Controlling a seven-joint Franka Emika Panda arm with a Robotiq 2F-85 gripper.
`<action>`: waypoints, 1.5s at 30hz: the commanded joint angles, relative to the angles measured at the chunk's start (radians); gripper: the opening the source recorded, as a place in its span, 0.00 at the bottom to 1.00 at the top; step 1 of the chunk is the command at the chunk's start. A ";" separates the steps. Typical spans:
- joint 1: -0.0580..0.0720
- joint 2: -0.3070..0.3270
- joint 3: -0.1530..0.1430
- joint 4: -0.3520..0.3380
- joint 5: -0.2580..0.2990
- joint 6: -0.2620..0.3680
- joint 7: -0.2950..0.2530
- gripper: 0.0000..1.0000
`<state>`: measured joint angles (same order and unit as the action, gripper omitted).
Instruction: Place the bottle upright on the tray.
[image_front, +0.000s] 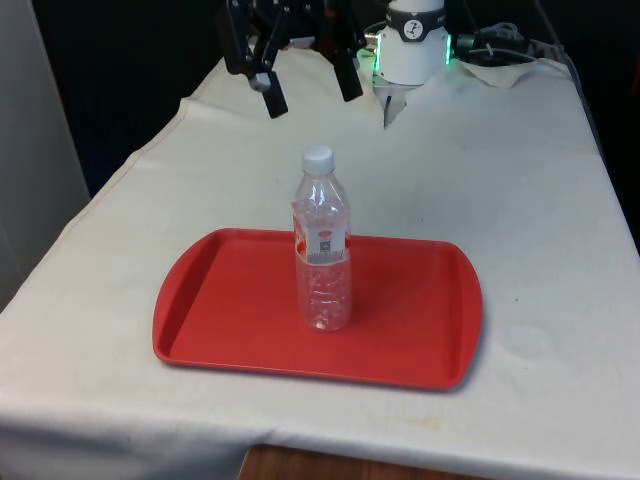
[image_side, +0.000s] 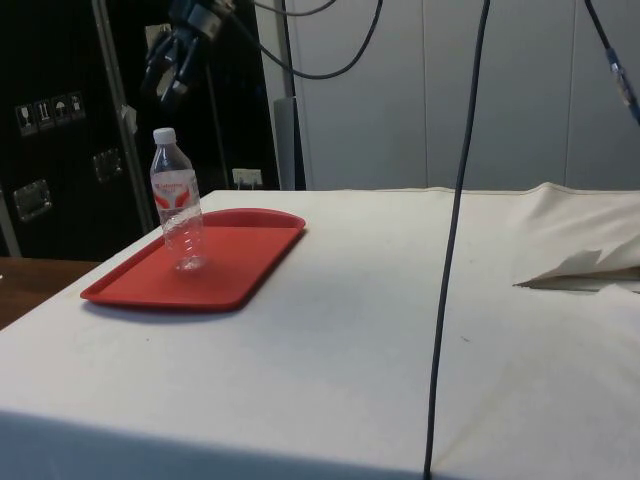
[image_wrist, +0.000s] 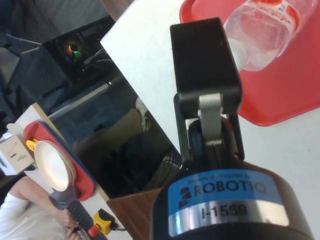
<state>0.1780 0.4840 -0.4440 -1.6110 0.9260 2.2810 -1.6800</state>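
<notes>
Task looks done: bottle (image_front: 323, 245) stands upright on the tray (image_front: 220, 300), roughly mid-tray, a bit toward the front view's left of centre. White cap on, red-and-white label around the upper body. Side view agrees: vertical, no lean, base flat on the tray floor.

Hand (image_front: 307, 82) is up and well clear, above and behind the bottle, fingers apart, holding nothing. In the side view it hangs above the cap with a clear gap (image_side: 172, 62). No contact with bottle or tray.

Contents: bottle is clear plastic and looks empty or near empty; can't tell for sure. So probably light and easy to tip if bumped. Tray carries the bottle and nothing else.

Tray sits flat on the tabletop (image_front: 520, 180), near its front edge.

Left to do: nothing on placement as far as I can judge; at most, retract the arm without clipping the cap.
</notes>
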 joint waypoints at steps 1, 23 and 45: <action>0.010 -0.002 -0.008 -0.003 -0.016 0.012 0.013 1.00; 0.022 -0.001 -0.008 0.010 -0.104 0.010 0.017 1.00; 0.037 0.000 -0.008 0.023 -0.210 0.008 0.025 1.00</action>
<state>0.2050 0.4830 -0.4430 -1.5870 0.7340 2.2810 -1.6670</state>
